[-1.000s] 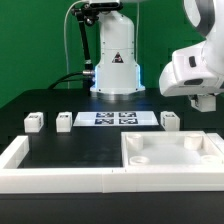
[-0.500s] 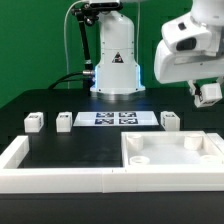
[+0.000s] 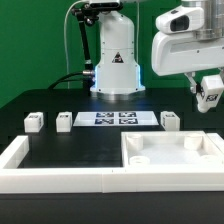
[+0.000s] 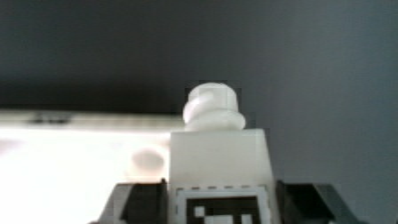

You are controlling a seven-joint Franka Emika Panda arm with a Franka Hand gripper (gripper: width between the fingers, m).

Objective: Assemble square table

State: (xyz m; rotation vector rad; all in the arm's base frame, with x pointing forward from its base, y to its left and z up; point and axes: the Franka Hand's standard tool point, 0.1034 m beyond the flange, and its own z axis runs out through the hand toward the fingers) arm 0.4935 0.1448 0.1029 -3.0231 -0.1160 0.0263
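Seen from outside, the light is bright and even, and I can't tell where it comes from. The white slab (image 3: 175,160) glares almost featureless against the black table (image 3: 70,150), with only faint grey shadows in its corner hollows. My wrist camera is soft all over. The leg (image 4: 217,150) in my claw (image 4: 222,203) is washed-out and blurred, its tag (image 4: 228,214) smeared.

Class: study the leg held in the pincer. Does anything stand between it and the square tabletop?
Nothing visible does. The pincer holds the leg in open air above the tabletop, at the exterior view's right; the nearest loose leg stands aside, by the marker board.
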